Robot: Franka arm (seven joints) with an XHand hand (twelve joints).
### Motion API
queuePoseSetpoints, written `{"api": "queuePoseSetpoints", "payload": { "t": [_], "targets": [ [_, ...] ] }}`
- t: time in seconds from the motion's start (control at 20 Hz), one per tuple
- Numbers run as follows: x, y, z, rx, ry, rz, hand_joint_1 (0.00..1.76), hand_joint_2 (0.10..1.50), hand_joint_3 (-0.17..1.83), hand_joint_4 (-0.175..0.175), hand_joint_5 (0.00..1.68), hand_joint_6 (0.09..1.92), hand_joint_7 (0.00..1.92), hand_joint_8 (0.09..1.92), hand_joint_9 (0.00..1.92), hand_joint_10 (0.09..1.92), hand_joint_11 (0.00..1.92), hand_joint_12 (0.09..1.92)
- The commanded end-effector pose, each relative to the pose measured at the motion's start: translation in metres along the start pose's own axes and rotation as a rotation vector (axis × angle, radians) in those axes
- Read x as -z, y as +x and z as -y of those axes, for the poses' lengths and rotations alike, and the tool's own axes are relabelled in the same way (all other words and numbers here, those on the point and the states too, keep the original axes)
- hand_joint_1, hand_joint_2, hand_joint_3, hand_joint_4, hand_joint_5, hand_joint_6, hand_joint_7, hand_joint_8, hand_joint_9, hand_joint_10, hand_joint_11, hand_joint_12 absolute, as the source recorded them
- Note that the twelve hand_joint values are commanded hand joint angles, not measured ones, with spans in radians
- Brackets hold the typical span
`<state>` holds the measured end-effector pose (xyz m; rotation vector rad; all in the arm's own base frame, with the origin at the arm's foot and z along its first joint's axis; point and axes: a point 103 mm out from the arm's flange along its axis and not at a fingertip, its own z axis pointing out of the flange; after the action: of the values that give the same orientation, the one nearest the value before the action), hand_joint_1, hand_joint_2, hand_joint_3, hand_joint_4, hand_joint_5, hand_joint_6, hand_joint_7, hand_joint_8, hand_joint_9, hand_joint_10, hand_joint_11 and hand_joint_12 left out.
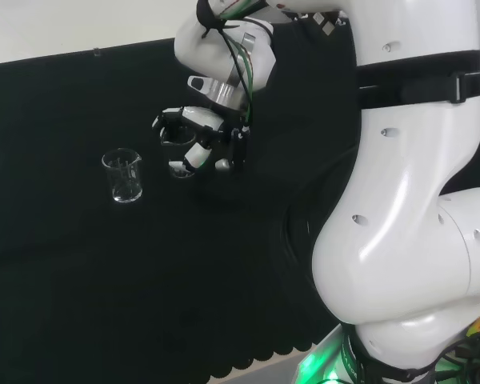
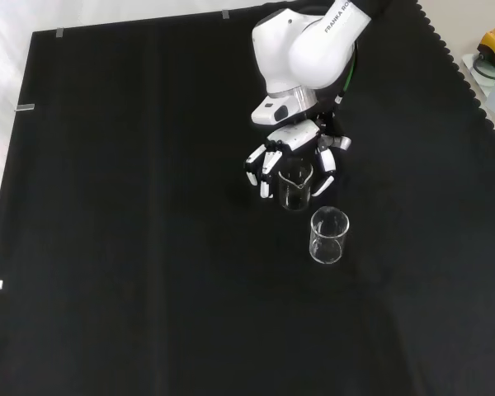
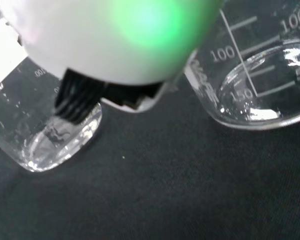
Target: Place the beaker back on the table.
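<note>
The beaker (image 2: 294,186), upright just above centre of the front view, sits inside the curled fingers of the hand (image 2: 290,148), with a second beaker (image 2: 328,235) standing just below-right on the black-clothed desk (image 2: 132,247).

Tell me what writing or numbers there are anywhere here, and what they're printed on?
White scale lines with numerals: on the wall of the beaker that the hand holds, seen in the wrist view; not read off here.
Small pale print: on the free beaker; too faint to read.
Dark lettering: on the arm's white link in the front view; a maker's name, not read off.
Black cloth: no print.
</note>
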<state>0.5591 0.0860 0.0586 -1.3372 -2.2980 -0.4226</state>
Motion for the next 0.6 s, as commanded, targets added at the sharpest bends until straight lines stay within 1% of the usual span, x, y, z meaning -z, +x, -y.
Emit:
{"api": "queuePoseSetpoints", "payload": {
  "t": [0.05, 0.35, 0.6],
  "targets": [
    [0.001, 0.004, 0.001, 0.01, -0.002, -0.011, 1.01, 0.26, 1.03, -0.073, 0.36, 0.6, 0.54, 0.78, 0.82, 0.09, 0.1, 1.36],
    [0.004, 0.006, 0.004, 0.019, 0.005, -0.013, 0.92, 0.28, 0.96, -0.077, 0.37, 0.54, 0.52, 0.76, 0.8, 0.09, 0.09, 1.36],
    [0.015, 0.006, 0.011, 0.013, 0.003, -0.005, 0.9, 0.28, 0.94, -0.08, 0.36, 0.52, 0.51, 0.76, 0.8, 0.09, 0.08, 1.36]
  ]
}}
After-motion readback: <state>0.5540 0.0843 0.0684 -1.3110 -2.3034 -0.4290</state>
